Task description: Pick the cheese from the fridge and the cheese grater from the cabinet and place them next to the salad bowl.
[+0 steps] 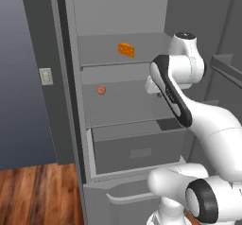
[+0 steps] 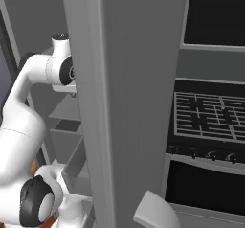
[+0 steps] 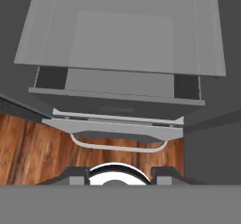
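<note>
Cheese (image 1: 126,49) sits shelf above reddish ball (image 1: 101,90); hand (image 3: 120,173) empty, jaws partly apart.

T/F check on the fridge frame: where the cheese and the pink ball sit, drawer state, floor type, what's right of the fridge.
1. The small orange cheese wedge sits on the tall grey fridge's upper shelf. True.
2. The small reddish-pink ball lies beside the cheese on that shelf. False: it is one shelf lower.
3. The wide grey drawer holds the cheese. False: the cheese is on a shelf above.
4. A black stove grate shows right of the fridge. True.
5. The floor is white tile. False: brown wood.
</note>
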{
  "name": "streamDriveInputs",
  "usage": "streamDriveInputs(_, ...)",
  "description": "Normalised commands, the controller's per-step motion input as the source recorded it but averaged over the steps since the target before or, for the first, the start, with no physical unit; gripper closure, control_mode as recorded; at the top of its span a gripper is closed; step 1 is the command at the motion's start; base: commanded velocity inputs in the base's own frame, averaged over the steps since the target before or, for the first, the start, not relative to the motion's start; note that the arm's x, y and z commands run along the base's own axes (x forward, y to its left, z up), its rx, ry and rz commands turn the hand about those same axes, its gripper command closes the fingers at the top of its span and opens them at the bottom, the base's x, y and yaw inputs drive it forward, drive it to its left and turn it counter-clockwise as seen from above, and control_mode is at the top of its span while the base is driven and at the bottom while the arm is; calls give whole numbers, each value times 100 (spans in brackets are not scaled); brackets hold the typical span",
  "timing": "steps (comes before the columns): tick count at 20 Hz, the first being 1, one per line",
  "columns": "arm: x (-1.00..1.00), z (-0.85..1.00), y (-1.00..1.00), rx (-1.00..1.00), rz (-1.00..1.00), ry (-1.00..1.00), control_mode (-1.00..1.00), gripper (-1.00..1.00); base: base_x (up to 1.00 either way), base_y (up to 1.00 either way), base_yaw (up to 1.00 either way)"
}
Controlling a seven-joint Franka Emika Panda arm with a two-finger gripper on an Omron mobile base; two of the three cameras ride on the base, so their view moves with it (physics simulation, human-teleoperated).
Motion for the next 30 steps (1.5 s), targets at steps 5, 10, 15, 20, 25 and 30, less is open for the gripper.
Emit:
streamDriveInputs(5,-14,0,0,0,0,-6,-100,-100,0,0,0)
streamDriveInputs(10,-27,0,0,-2,0,-16,-100,-100,0,0,0)
streamDriveInputs(15,-20,23,0,-1,3,-23,-100,-100,0,0,0)
streamDriveInputs(20,-25,43,0,1,9,-14,-100,-100,0,0,0)
streamDriveInputs(25,-10,51,0,0,8,-11,-100,-100,0,0,0)
streamDriveInputs(30,-1,51,0,0,7,-14,-100,-100,0,0,0)
